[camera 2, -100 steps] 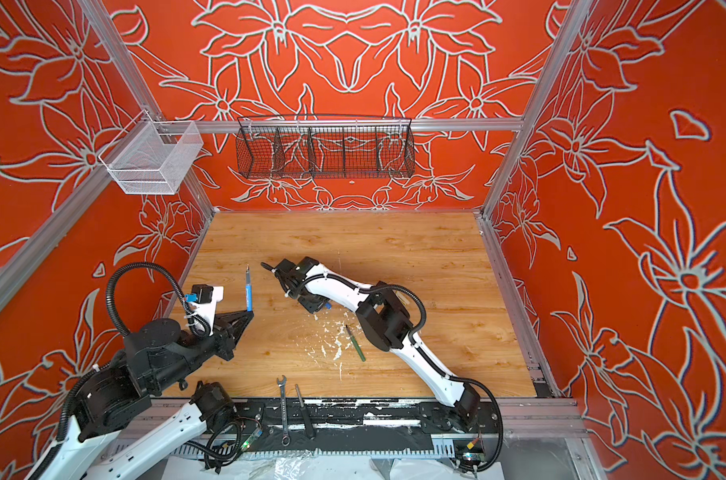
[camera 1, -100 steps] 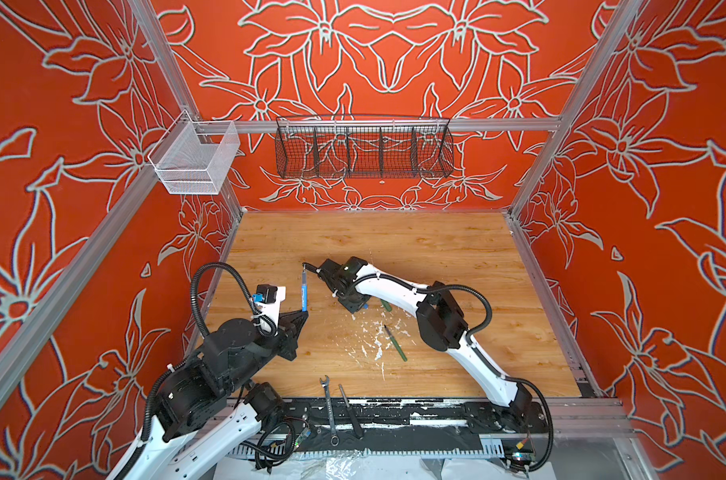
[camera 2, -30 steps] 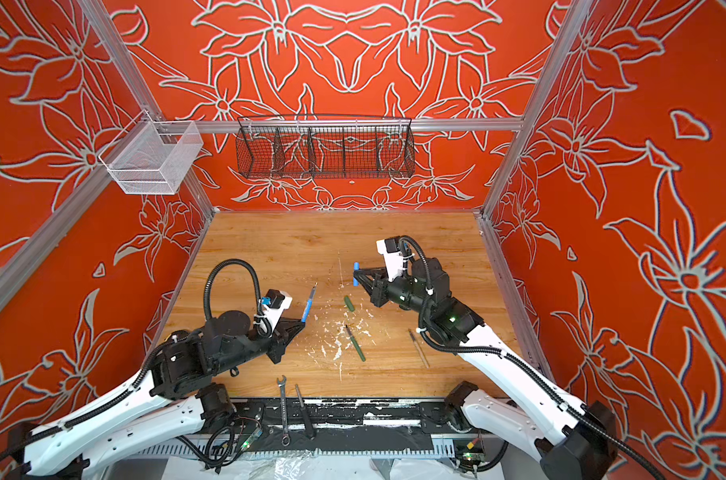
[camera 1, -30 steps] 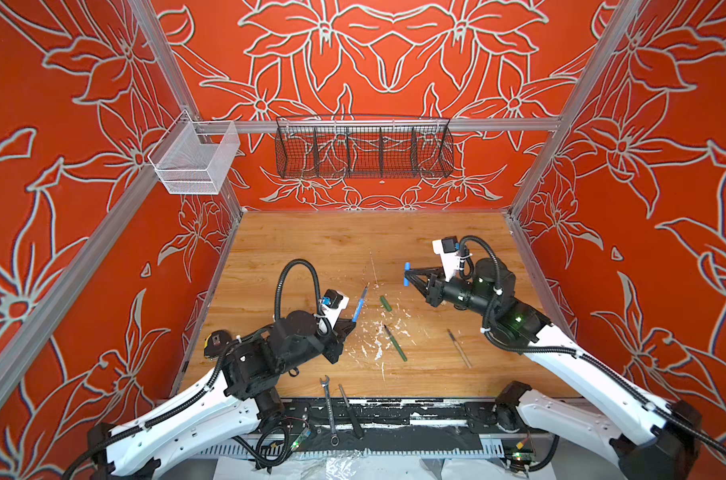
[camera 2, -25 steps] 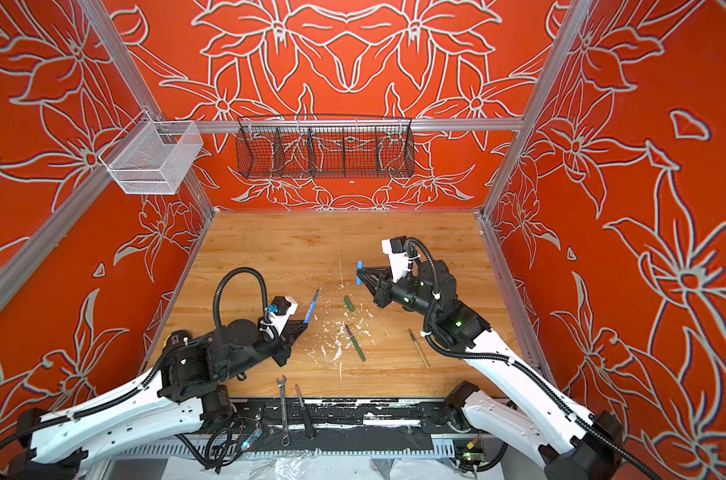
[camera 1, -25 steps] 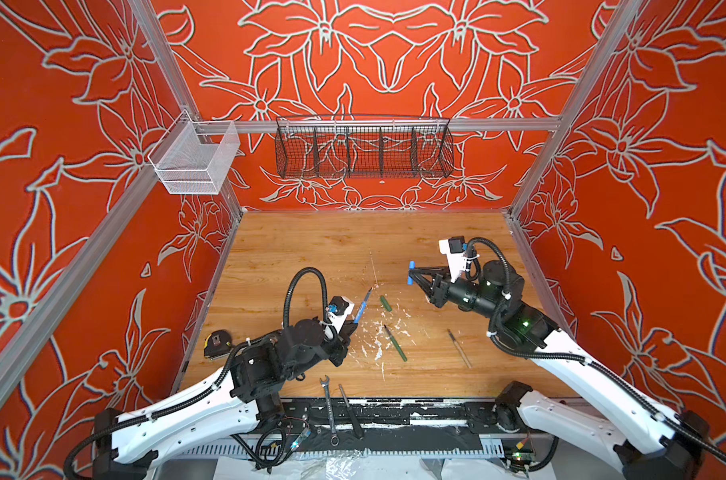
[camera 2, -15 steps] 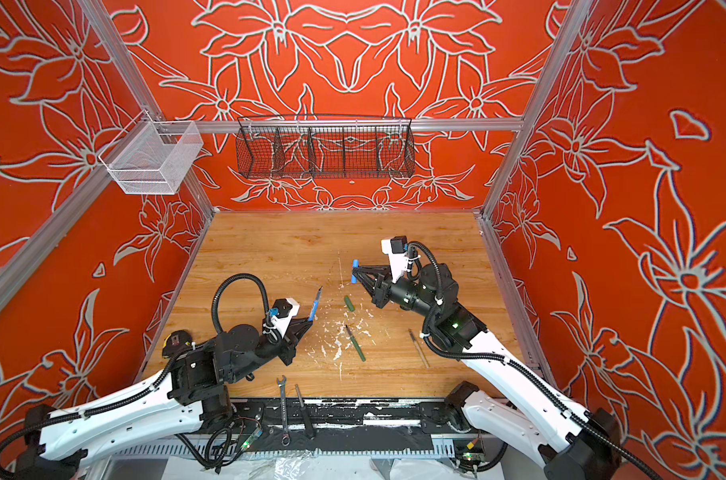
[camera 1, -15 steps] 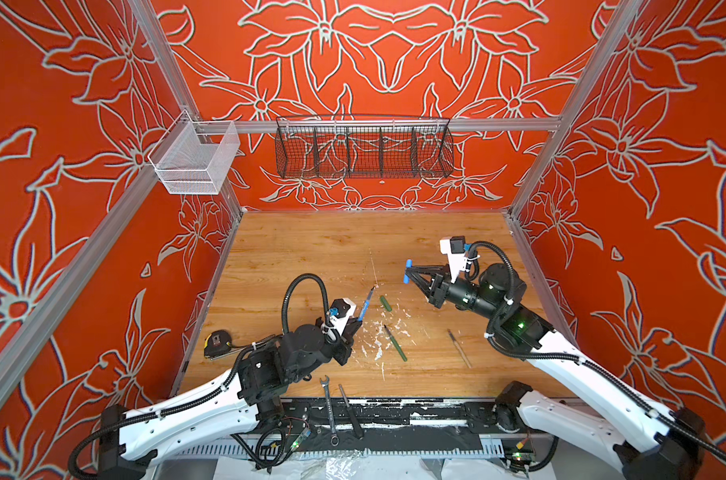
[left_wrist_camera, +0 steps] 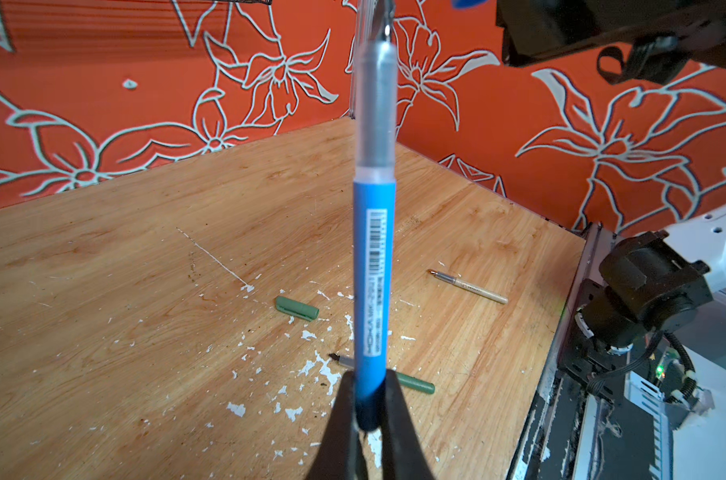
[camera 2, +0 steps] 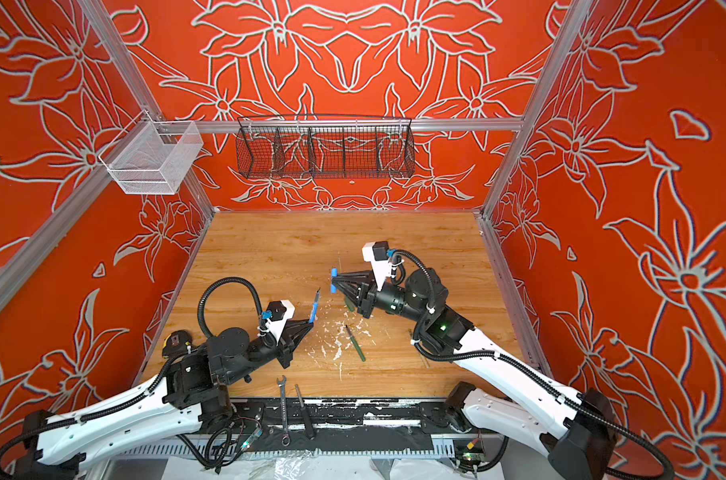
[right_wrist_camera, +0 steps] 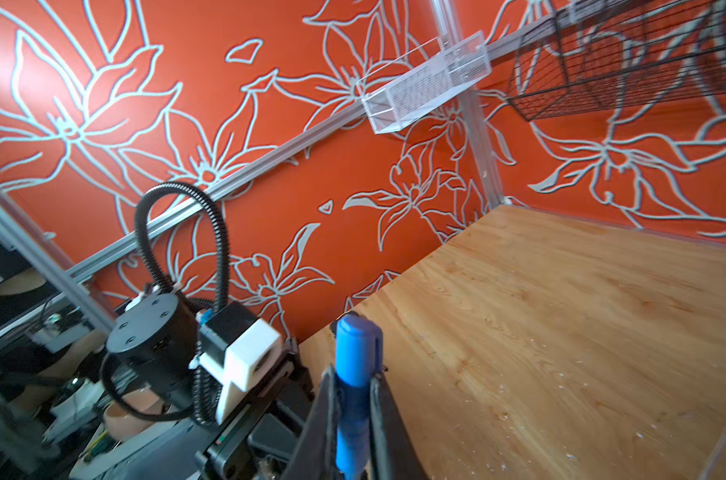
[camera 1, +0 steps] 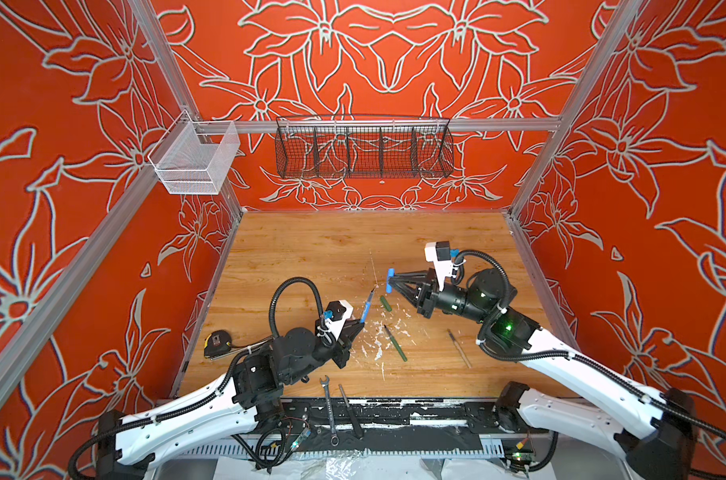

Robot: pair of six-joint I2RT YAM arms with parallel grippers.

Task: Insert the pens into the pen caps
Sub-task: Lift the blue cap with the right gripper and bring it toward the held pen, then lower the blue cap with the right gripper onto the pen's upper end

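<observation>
My left gripper (camera 1: 362, 321) is shut on the lower end of the blue pen (camera 1: 368, 305), which points its dark tip up and away toward the right arm. My right gripper (camera 1: 393, 282) is shut on the blue pen cap (camera 1: 390, 280), just right of the pen's tip with a small gap between them. The left wrist view shows the blue pen (left_wrist_camera: 374, 270) clamped in the left gripper (left_wrist_camera: 369, 399). The right wrist view shows the blue cap (right_wrist_camera: 355, 365) in the right gripper (right_wrist_camera: 353, 399). A green cap (camera 1: 386, 302), a green pen (camera 1: 396, 343) and a tan pen (camera 1: 459, 348) lie on the table.
A tape measure (camera 1: 216, 341) sits at the table's left edge. A silver wrench (camera 1: 328, 409) and a black slim tool (camera 1: 350, 409) lie on the front rail. A black wire basket (camera 1: 363, 147) and a white mesh basket (camera 1: 193, 160) hang on the walls. White flecks dot the wood.
The left gripper has carried the blue pen a little to the right and the right gripper has brought the blue cap left, so the gap between pen tip and cap has narrowed.
</observation>
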